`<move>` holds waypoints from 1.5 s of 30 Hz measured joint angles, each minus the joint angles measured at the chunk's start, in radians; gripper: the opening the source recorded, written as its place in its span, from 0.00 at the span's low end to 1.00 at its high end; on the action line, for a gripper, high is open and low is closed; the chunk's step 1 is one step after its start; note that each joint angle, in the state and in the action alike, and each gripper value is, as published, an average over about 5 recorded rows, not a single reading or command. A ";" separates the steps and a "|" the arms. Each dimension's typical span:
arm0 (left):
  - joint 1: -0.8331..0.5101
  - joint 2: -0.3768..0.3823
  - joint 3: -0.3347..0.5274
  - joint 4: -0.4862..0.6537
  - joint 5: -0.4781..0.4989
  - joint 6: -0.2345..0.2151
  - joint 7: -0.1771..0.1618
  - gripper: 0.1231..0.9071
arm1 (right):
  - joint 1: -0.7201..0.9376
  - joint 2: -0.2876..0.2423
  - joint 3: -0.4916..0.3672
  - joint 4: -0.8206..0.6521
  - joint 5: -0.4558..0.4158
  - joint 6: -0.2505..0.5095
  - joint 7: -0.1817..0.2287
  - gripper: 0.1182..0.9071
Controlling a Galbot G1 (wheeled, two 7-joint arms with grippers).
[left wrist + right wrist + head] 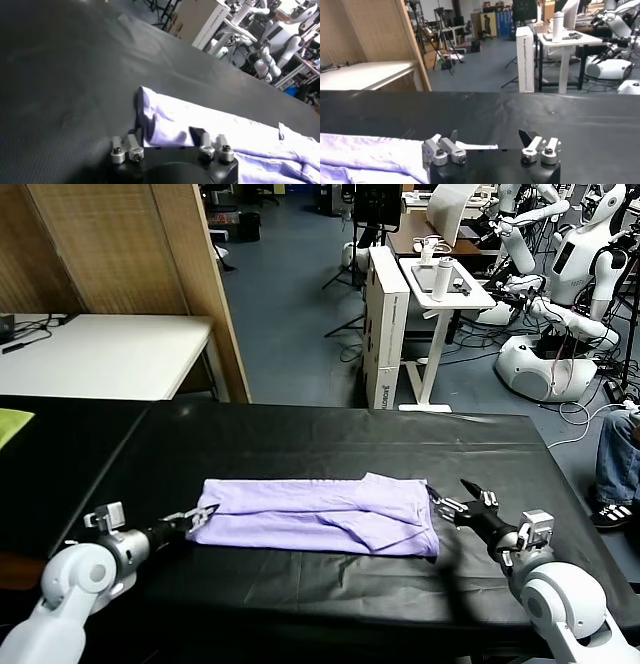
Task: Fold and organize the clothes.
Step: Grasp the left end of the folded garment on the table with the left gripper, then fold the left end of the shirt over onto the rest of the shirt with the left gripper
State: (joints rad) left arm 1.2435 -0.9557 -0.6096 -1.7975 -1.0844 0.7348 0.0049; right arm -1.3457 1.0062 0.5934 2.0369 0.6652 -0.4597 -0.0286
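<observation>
The clothes are one lavender T-shirt point(320, 514), folded into a long strip across the black table point(300, 434). My left gripper point(205, 512) sits at the strip's left end. In the left wrist view its jaws point(167, 134) stand apart, with the bunched end of the shirt point(170, 117) lying between them. My right gripper point(455, 496) hovers above the table at the strip's right end, open. The right wrist view shows nothing gripped between its fingers point(489, 136), and the shirt point(365, 150) lies off to one side of them.
A yellow-green cloth point(12, 424) lies at the table's far left edge. Behind the table stand a white table point(100, 354), a wooden partition point(190, 284), a tall white box point(385, 314) and other robots point(580, 264). A person's jeans-clad leg point(620, 449) is at the right.
</observation>
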 joint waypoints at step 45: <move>-0.040 -0.132 0.227 -0.331 0.203 -0.023 -0.099 0.06 | -0.120 0.087 0.063 0.036 -0.085 0.010 -0.006 1.00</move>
State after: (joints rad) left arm 1.2039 -1.0881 -0.3828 -2.1286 -0.8816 0.7114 -0.0938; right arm -1.4661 1.0931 0.6566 2.0732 0.5802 -0.4498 -0.0346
